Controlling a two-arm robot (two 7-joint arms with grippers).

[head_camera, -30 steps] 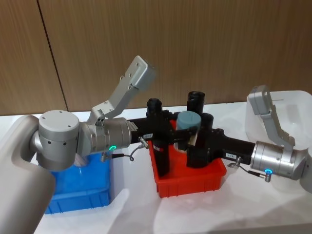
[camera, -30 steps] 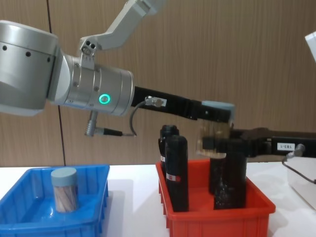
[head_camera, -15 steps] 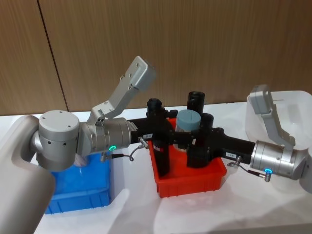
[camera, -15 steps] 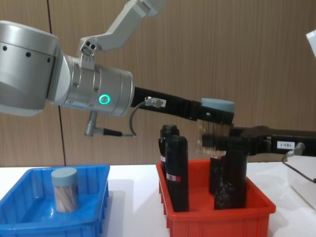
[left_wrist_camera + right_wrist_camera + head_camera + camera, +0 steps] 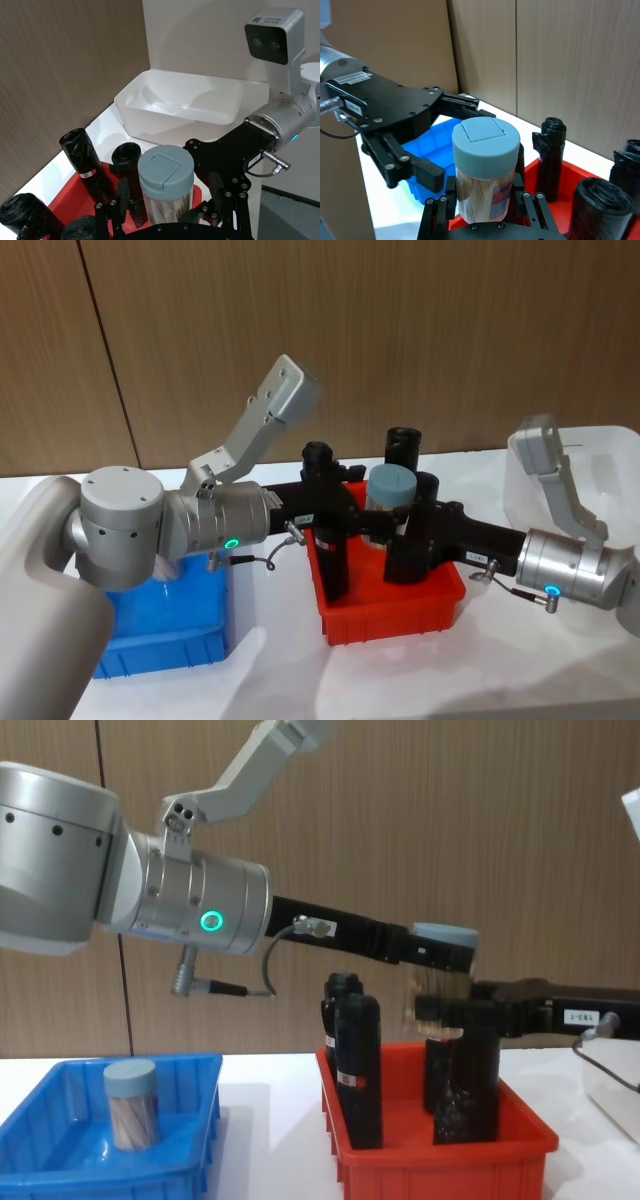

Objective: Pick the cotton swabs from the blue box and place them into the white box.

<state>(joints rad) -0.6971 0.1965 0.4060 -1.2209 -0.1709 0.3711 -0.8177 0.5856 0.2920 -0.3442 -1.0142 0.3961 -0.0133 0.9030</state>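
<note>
With the cotton swab jar held upright over the red bin, the right gripper with jaws closed on its lower body and the left gripper with jaws spread open just beside it, a swing toward the white box could clip the left gripper and drop the jar among the black cylinders

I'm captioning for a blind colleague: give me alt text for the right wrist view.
The right gripper clamps an upright cotton swab jar with a grey-blue lid. Beyond it the left gripper has its fingers spread open in front of the blue box; black cylinders stand in a red bin.
</note>
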